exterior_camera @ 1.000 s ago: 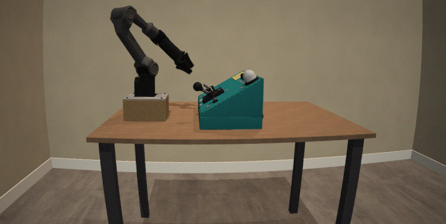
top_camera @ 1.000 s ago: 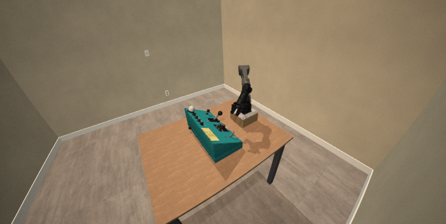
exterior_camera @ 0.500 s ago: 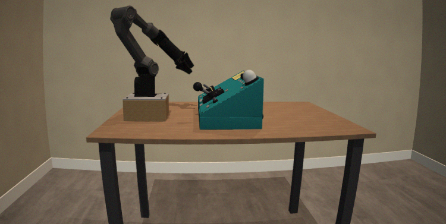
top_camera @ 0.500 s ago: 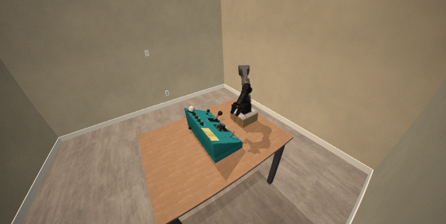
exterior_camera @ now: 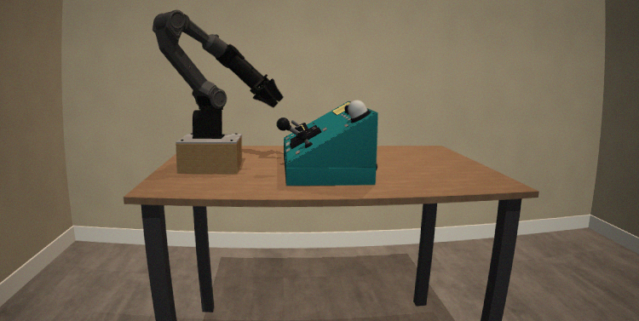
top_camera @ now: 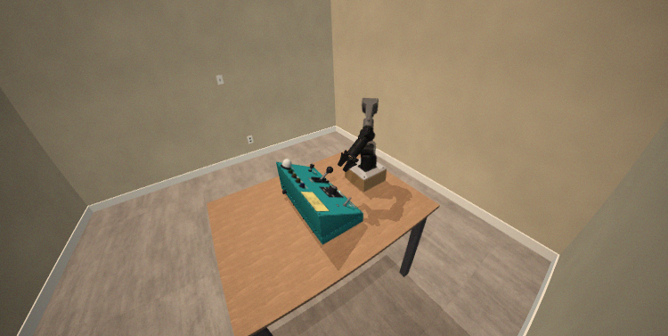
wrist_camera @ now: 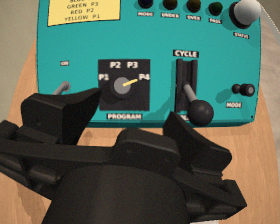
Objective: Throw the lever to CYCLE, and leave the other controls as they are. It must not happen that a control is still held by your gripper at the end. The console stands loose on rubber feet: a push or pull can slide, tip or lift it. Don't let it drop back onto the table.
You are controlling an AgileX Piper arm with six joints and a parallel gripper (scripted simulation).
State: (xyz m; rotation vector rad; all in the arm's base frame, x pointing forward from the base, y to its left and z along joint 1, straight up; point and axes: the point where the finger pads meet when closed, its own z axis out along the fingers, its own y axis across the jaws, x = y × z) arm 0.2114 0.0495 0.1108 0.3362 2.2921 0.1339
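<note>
The teal console stands on the wooden table. Its lever, a black ball knob on a stalk, sits in a slot labelled CYCLE at the far end; the knob leans to the near end, away from that label. My gripper is open and empty. It hangs in the air above and short of the console's front edge, to the left of the lever in the wrist view, touching nothing.
The panel also holds a PROGRAM rotary selector, a small toggle at the left, a row of dark buttons, a white ball knob, a small black knob and a yellow label. The arm's base box stands beside the console.
</note>
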